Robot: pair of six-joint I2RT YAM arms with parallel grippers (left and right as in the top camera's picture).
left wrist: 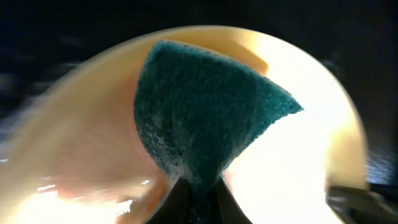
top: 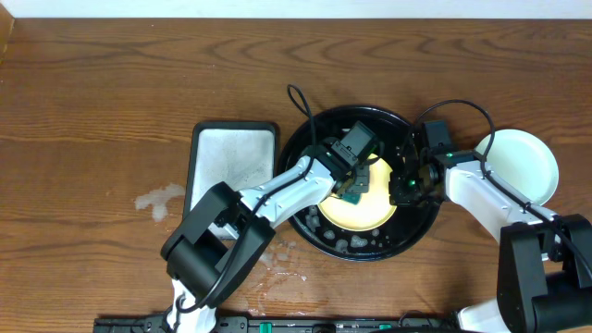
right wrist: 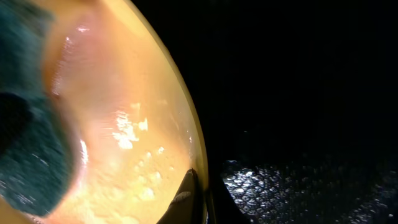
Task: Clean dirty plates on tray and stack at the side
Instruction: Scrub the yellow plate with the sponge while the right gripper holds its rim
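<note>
Left gripper (left wrist: pixel 194 194): you've got its jaws clamped tight on the narrow end of a teal-green scouring sponge (left wrist: pixel 205 118). The rest of the sponge fans out ahead of the fingertips.
Sponge contact: it's pressed onto the face of the small round yellow plate (top: pixel 365 211), directly under the left fingertips.
Right gripper (top: pixel 407 190): your jaws are closed right down, pinching the yellow plate's rim on the side opposite the left gripper. Only the fingertips show in the right wrist view, sitting right on the rim edge.
Yellow plate: it lies inside the large round glossy black tray (top: pixel 305 199), between your two grippers. The surface is wet and shiny, with small suds and a faint orange-pink tint near the right fingertips.
Black tray: it sits under both grippers. Water droplets bead on its floor just past the right fingertips.
Second plate: a small round pale mint-white plate (top: pixel 523 166) sits on the brown wooden table (top: pixel 92 92), off to the right gripper's outer side. It's just outside the black tray's rim, and its face looks clean.
Grey tray: a grey rectangular tray (top: pixel 231 157) sits off to the left gripper's left, just beside the black tray.
Spill: there's a water puddle (top: pixel 157 199) on the table, further left, beyond the grey tray.
</note>
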